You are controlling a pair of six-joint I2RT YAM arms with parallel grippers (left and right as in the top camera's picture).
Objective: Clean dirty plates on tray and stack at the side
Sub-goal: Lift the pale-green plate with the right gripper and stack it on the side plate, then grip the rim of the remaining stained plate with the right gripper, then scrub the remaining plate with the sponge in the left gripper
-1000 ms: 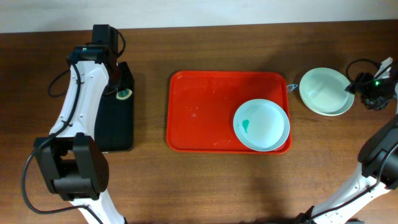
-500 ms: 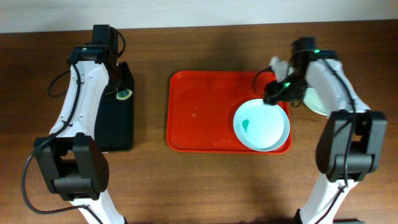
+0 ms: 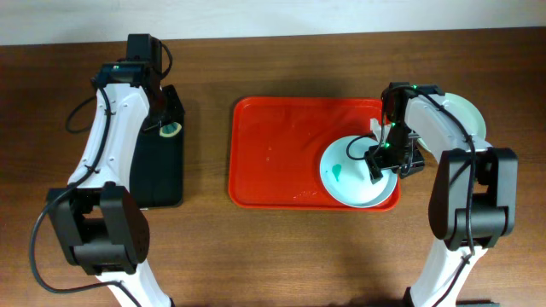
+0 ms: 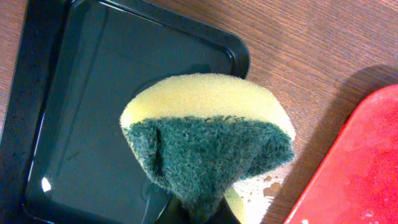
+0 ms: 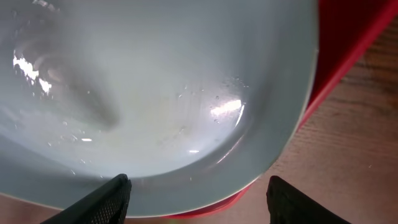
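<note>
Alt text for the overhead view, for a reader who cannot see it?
The right arm's claw is open over a round pale-mint plate with a teal smudge at the right end of a large red plastic tray. The left claw holds a yellow-green sponge above a narrow black tray; a second pale plate sits on the wooden table.

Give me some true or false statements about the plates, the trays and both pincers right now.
The left pincer grips a sponge. True.
The plate on the red tray bears a teal smudge. True.
The red tray holds three plates. False: it holds one; another plate sits on the table beside it.
The right pincer is shut on the plate. False: its fingers stand apart at the plate's rim.
The sponge hangs over the red tray. False: it hangs over the black tray.
</note>
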